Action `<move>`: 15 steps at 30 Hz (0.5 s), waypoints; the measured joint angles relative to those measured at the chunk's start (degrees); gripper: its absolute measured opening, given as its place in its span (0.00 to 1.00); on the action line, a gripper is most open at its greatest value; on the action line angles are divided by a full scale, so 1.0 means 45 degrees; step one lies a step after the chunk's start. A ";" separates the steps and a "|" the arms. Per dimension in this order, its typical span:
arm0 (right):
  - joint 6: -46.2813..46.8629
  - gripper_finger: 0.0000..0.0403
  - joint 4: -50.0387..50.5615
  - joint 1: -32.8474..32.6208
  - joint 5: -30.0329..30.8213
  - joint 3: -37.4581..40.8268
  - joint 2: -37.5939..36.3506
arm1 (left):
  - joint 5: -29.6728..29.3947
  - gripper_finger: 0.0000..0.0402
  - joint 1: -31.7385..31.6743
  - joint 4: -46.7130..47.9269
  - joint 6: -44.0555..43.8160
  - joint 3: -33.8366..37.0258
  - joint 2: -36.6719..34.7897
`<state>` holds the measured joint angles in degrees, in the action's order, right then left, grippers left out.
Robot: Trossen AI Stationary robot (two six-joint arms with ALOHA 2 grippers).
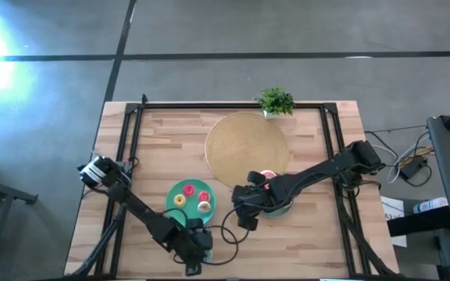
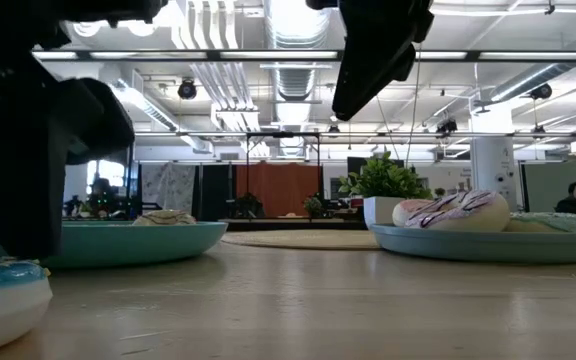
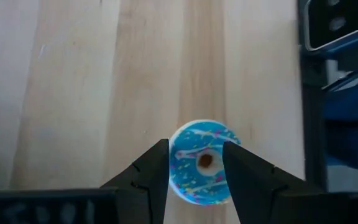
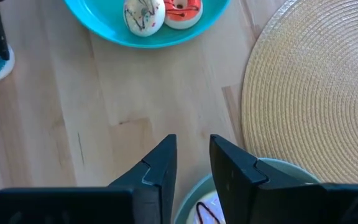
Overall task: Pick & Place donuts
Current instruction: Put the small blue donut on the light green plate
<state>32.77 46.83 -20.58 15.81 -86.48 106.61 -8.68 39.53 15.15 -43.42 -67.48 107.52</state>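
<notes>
Where the pale wood-plank table (image 1: 319,234) meets its near edge, the left gripper (image 3: 196,163) hangs over a teal mini donut (image 3: 202,163), fingers spread to either side of it; whether they touch it cannot be told. That donut lies on bare wood just beside the teal plate (image 1: 176,190), which carries yellow (image 1: 180,200), red (image 1: 203,196) and cream (image 1: 204,207) minis. Right gripper (image 4: 192,163) hovers between that plate and the grey-blue plate (image 2: 488,245), fingers slightly parted, empty. A white-purple donut (image 2: 453,210) sits on the grey-blue plate. Woven tan disc (image 1: 246,147) lies mid-table; small potted plant (image 1: 275,101) at the far edge. Beyond: open hall, ceiling ducts, strip lights, a rust-orange curtain (image 2: 273,190), a person (image 2: 574,197) seated far off.
</notes>
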 joint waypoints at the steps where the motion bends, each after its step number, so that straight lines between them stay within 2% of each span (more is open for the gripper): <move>1: 0.0000 0.22 -0.0010 -0.0005 0.0000 0.0046 -0.0005 | -0.0006 0.31 0.0000 0.0004 -0.0028 0.0008 0.0058; 7: 0.0006 0.20 -0.0003 -0.0005 0.0000 0.0361 -0.0010 | 0.0290 0.28 -0.0005 0.0398 -0.0776 0.0044 0.0350; 13: 0.0009 0.21 0.0027 -0.0005 0.0000 0.0592 -0.0021 | 0.0327 0.07 -0.0005 0.0724 -0.1103 0.0034 0.0220; 15: -0.0030 0.21 0.0121 -0.0005 0.0000 0.0631 -0.0034 | 0.0100 0.02 -0.0005 0.0962 -0.1281 0.0039 0.0002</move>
<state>32.64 47.37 -20.60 15.82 -83.64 106.45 -8.23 39.51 19.48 -49.18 -67.31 107.53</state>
